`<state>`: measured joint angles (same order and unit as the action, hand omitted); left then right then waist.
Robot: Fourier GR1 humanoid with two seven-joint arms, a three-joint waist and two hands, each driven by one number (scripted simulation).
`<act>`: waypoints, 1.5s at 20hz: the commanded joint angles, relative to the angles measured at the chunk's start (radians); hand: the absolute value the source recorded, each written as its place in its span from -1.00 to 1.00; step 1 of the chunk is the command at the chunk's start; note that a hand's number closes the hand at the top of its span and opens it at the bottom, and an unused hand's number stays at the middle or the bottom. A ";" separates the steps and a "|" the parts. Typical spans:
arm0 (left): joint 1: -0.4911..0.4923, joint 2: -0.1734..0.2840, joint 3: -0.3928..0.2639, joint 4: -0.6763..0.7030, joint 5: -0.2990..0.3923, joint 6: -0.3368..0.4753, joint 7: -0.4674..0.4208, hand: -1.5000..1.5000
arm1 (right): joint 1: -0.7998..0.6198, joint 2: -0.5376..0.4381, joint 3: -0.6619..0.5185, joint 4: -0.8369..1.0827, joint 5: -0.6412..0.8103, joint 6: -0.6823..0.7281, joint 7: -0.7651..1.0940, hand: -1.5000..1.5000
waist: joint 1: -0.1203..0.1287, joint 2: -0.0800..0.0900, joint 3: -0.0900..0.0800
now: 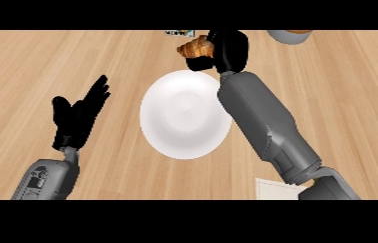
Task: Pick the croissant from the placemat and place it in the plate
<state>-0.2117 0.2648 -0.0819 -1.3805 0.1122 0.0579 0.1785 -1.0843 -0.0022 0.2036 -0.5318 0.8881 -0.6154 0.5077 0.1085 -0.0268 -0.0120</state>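
Nearest, at the lower right by the right forearm's elbow, a pale corner of the placemat shows, much nearer than the working hand. Off to the left the left hand rests open with fingers spread upward, well apart from everything. Between the two arms lies the white plate, its far rim just below and to the left of the right hand. That hand is curled round the croissant, which sticks out from its left side just beyond the plate's far edge. To do this step well, I would draw the hand back toward the robot until the croissant is over the plate's middle, lower it close, then open the fingers. Farthest, a grey object sits to the hand's right.
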 commanded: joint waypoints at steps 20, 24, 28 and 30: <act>-0.051 -0.026 0.001 0.030 -0.020 0.016 -0.018 0.00 | 0.121 0.002 0.418 -0.088 0.075 -0.097 0.896 1.00 | -0.006 0.031 0.012; -0.041 -0.010 0.025 0.058 -0.006 -0.003 -0.036 0.00 | 0.189 0.002 0.434 -0.205 -0.036 -0.168 0.884 -1.00 | -0.018 0.033 0.012; -0.045 -0.021 0.024 0.061 -0.010 -0.001 -0.043 0.00 | 0.249 0.002 0.597 -0.245 -0.002 -0.297 0.895 -1.00 | -0.032 0.034 0.012; -0.022 -0.007 0.039 0.014 -0.002 0.012 -0.002 0.00 | 0.182 0.002 0.611 -0.251 0.082 -0.287 0.943 -1.00 | -0.045 0.025 0.012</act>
<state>-0.2521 0.2496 -0.0564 -1.3435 0.1003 0.0709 0.1601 -0.8773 -0.0112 0.7322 -0.7418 0.9044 -0.7970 1.2007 0.0799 0.0039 -0.0001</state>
